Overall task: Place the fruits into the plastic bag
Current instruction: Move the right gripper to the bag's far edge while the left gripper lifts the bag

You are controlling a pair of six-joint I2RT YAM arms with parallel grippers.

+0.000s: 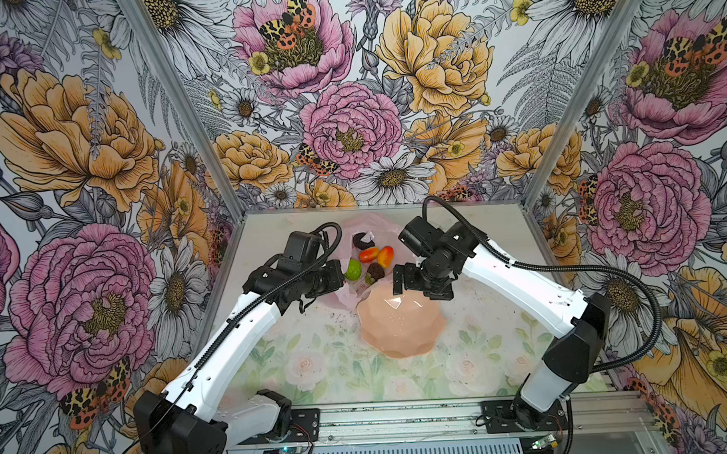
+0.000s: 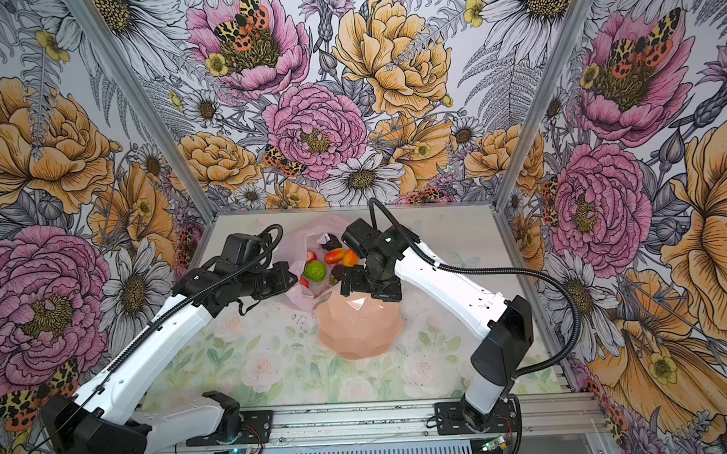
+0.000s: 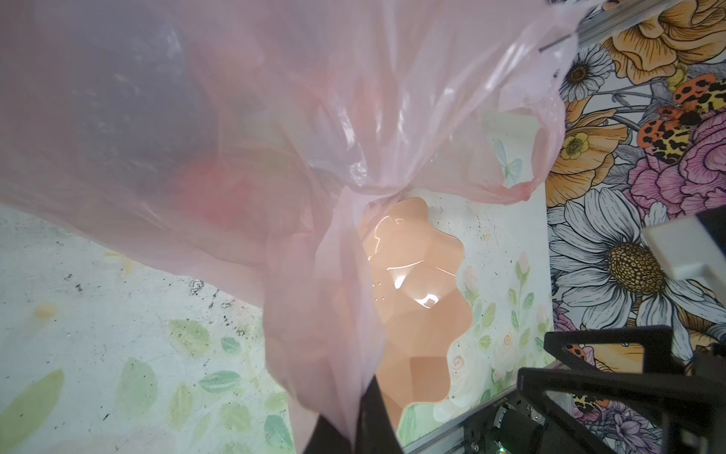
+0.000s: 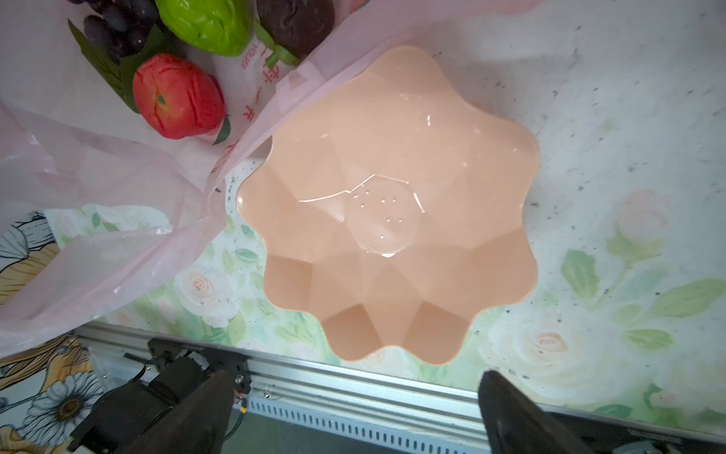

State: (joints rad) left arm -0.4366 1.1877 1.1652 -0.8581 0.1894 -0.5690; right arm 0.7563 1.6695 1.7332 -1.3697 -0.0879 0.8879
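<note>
The pale-pink plastic bag [image 1: 340, 297] lies open at the back of the table, behind the bowl. Inside it I see a bumpy green fruit [image 1: 353, 270], two orange-yellow mangoes [image 1: 369, 255], and a dark mangosteen [image 1: 376, 271]. The right wrist view also shows a red apple [image 4: 178, 102] and purple grapes [image 4: 114, 23] in the bag [image 4: 98, 177]. My left gripper [image 1: 341, 275] is shut on the bag's edge [image 3: 334, 314] and holds it up. My right gripper [image 1: 401, 281] hangs open over the bowl's far rim, with nothing between its fingers [image 4: 212, 397].
A rigid peach-pink faceted bowl [image 1: 424, 338] stands in front of the bag with nothing in it, its far rim touching the bag. A metal rail [image 1: 401, 418] runs along the table's front edge. Flowered walls enclose the back and both sides.
</note>
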